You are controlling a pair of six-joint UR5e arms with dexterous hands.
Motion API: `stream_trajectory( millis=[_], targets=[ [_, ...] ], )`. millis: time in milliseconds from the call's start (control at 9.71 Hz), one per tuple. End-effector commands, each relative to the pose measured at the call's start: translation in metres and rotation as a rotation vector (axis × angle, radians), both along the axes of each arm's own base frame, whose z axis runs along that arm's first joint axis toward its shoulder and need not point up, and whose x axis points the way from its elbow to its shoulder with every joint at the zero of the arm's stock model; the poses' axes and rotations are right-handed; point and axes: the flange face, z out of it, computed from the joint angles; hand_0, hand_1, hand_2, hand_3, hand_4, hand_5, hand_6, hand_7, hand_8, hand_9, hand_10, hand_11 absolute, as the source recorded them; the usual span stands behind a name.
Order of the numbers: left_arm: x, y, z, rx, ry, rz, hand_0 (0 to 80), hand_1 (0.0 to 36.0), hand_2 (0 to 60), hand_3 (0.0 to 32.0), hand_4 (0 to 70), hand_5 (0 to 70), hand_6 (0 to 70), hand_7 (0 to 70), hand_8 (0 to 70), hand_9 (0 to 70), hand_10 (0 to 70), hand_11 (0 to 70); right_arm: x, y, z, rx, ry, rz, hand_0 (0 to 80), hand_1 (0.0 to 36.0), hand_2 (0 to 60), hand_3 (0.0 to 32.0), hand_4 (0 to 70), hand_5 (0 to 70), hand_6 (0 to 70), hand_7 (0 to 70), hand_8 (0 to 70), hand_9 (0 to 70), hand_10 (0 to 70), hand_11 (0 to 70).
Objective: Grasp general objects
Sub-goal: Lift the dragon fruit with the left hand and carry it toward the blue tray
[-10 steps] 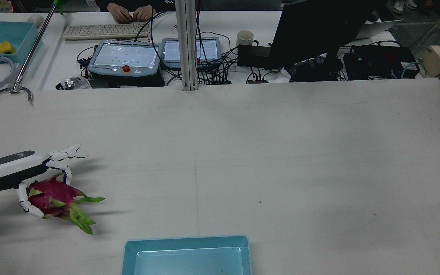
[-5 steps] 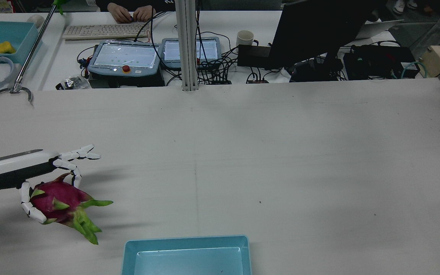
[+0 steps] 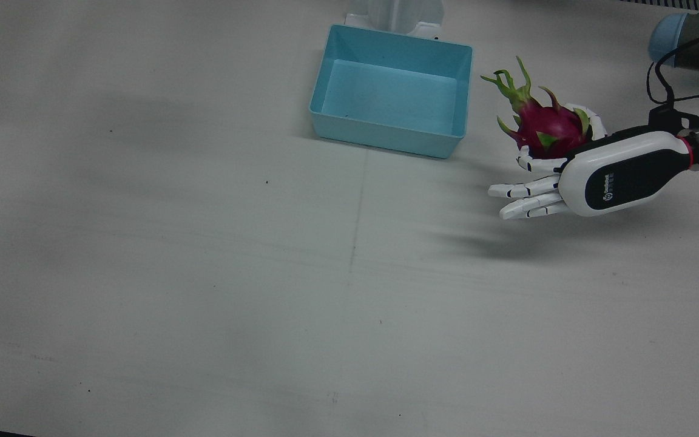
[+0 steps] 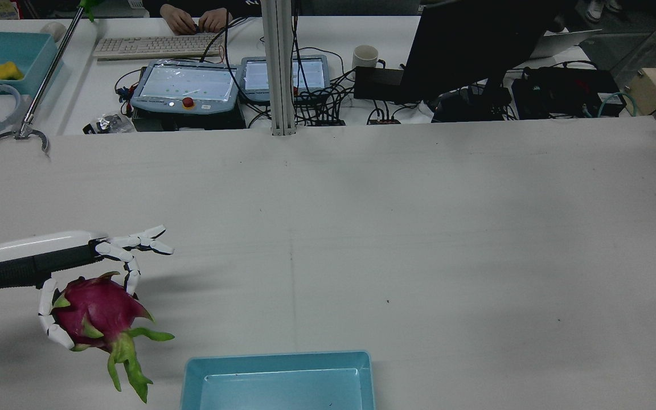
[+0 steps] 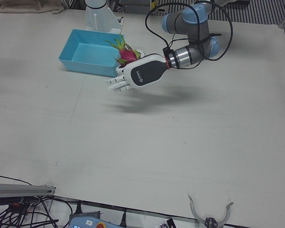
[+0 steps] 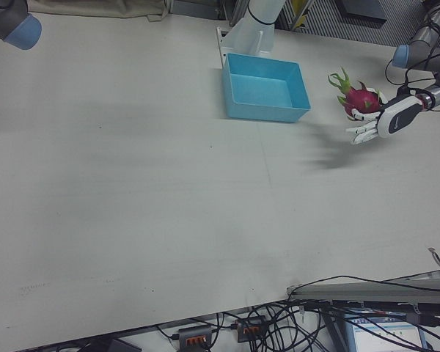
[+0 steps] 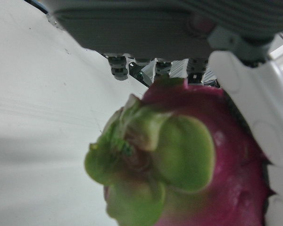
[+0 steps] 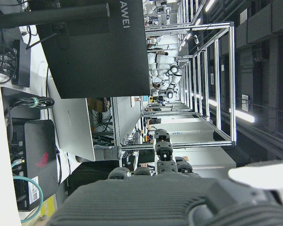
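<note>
A pink dragon fruit (image 4: 97,316) with green leafy tips is held in my left hand (image 4: 49,262), clear of the table. Two white fingers (image 4: 49,324) curl around it while the others stretch out straight. In the front view the fruit (image 3: 543,127) sits behind the left hand (image 3: 592,176), just right of the blue bin (image 3: 386,136). It also shows in the left-front view (image 5: 128,55), the right-front view (image 6: 361,100) and fills the left hand view (image 7: 193,165). Of my right hand the palm, thumb and parts of the fingers show in its own view; its fingers are mostly hidden.
The empty blue bin (image 4: 277,361) stands at the table's near edge by the pedestal. Beyond the far edge are teach pendants (image 4: 185,85), a keyboard (image 4: 151,45), a monitor (image 4: 476,45) and a grabber tool (image 4: 20,134). My right arm's elbow (image 6: 15,26) hangs at the near right corner.
My left hand has lifted the dragon fruit and carried it right, toward the blue bin. The fruit's leafy tips have swung to point down at the table's near edge.
</note>
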Motion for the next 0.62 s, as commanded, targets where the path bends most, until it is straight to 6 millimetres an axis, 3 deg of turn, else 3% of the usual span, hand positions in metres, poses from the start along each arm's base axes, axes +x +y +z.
stream_trajectory(
  millis=[0, 103, 309, 412, 515],
  targets=[
    [0.053, 0.035, -0.049, -0.037, 0.115, 0.108, 68.3, 36.0, 60.0, 0.0, 66.2, 70.0, 7.8, 22.0, 0.5, 3.0, 6.5, 12.6, -0.001, 0.000, 0.001, -0.002, 0.000, 0.000, 0.0, 0.0, 0.0, 0.0, 0.0, 0.0, 0.0, 0.0, 0.0, 0.0, 0.0, 0.0],
    [0.082, 0.044, -0.064, -0.039, 0.129, 0.144, 70.8, 36.0, 60.0, 0.0, 69.5, 70.0, 8.8, 23.4, 0.7, 3.2, 6.6, 12.8, -0.001, 0.000, 0.001, -0.002, 0.000, -0.002, 0.0, 0.0, 0.0, 0.0, 0.0, 0.0, 0.0, 0.0, 0.0, 0.0, 0.0, 0.0],
    [0.147, 0.069, -0.096, -0.067, 0.166, 0.203, 70.4, 36.0, 60.0, 0.0, 69.4, 70.0, 8.8, 23.1, 0.7, 3.2, 6.5, 12.5, -0.001, 0.000, 0.000, -0.001, 0.000, -0.002, 0.0, 0.0, 0.0, 0.0, 0.0, 0.0, 0.0, 0.0, 0.0, 0.0, 0.0, 0.0],
    [0.171, 0.070, -0.111, -0.069, 0.171, 0.226, 70.2, 36.0, 60.0, 0.0, 68.9, 70.0, 8.7, 23.1, 0.7, 3.2, 6.7, 12.8, -0.001, 0.000, 0.001, -0.002, 0.000, -0.002, 0.0, 0.0, 0.0, 0.0, 0.0, 0.0, 0.0, 0.0, 0.0, 0.0, 0.0, 0.0],
    [0.182, 0.075, -0.122, -0.065, 0.173, 0.242, 69.2, 36.0, 60.0, 0.0, 67.5, 70.0, 8.2, 22.4, 0.6, 3.0, 6.4, 12.5, -0.001, 0.000, 0.000, -0.001, 0.000, -0.002, 0.0, 0.0, 0.0, 0.0, 0.0, 0.0, 0.0, 0.0, 0.0, 0.0, 0.0, 0.0]
  ],
)
